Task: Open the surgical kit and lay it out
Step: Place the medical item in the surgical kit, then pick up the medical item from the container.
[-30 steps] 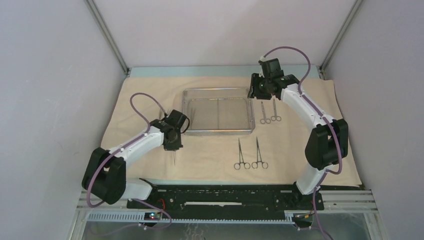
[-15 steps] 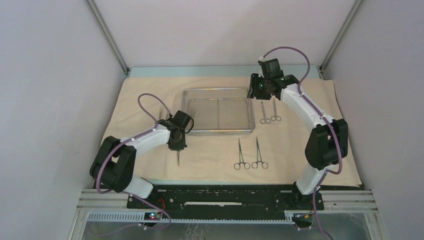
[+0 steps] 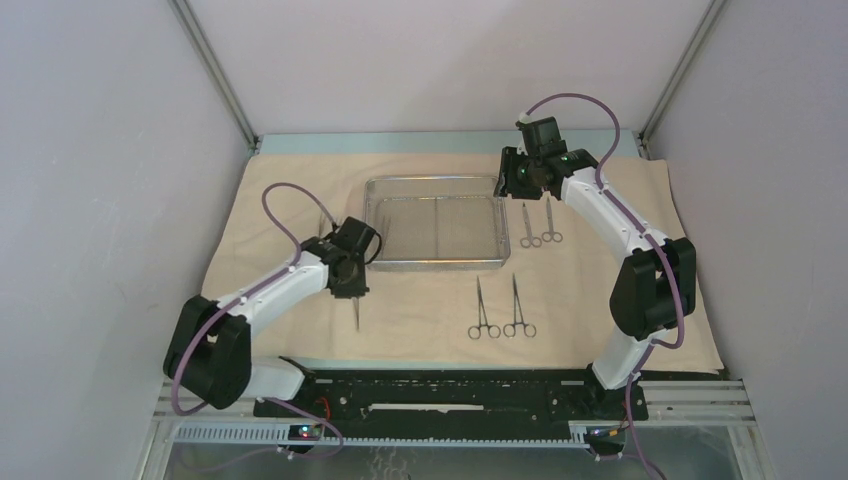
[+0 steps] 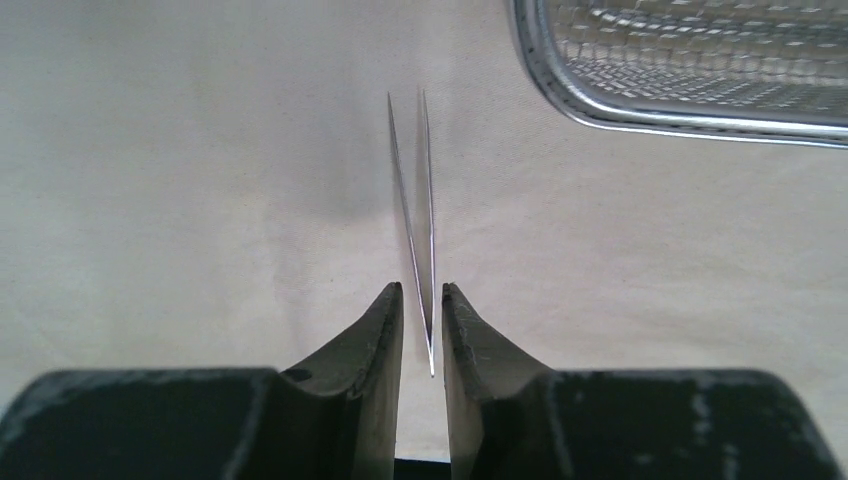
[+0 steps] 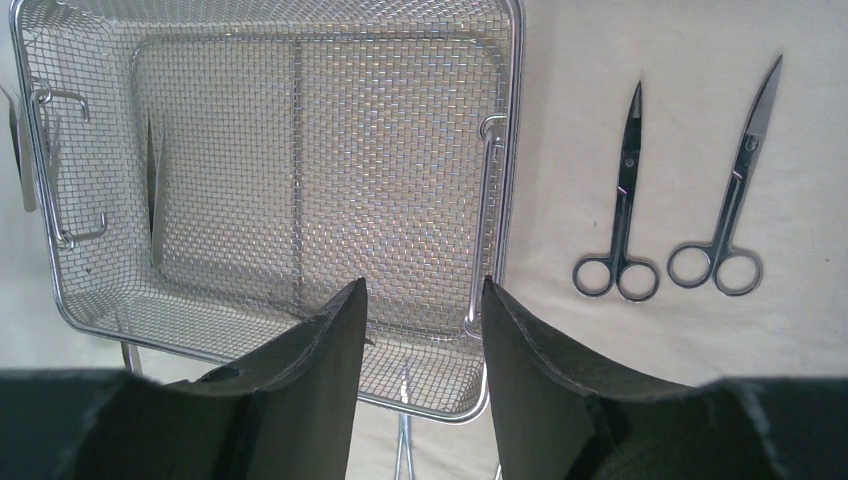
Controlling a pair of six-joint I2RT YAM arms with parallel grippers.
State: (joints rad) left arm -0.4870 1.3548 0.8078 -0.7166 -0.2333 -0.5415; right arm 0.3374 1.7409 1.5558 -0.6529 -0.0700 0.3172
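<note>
The beige wrapping cloth [image 3: 430, 300] lies spread over the table with the steel mesh tray [image 3: 440, 264] at its middle. Slim tweezers [image 4: 415, 220] lie on the cloth in front of the tray's left end. My left gripper [image 4: 422, 290] straddles their joined end, open by a narrow gap, with neither finger touching them. My right gripper [image 5: 422, 285] hangs open and empty above the tray's right end [image 5: 505, 150]. Two scissors [image 5: 622, 200] [image 5: 735, 200] lie right of the tray. Two ring-handled forceps [image 3: 482, 312] [image 3: 518, 310] lie in front of it.
Another slim steel piece [image 5: 155, 170] rests inside the tray near its left end, and a thin one [image 3: 320, 225] lies on the cloth left of the tray. Grey walls close in both sides and the back. The black arm rail [image 3: 450, 395] runs along the near edge.
The left jaws have parted from shut, letting go of the tweezers, which now lie on the cloth. The left arm shifted slightly. The right arm has not moved.
</note>
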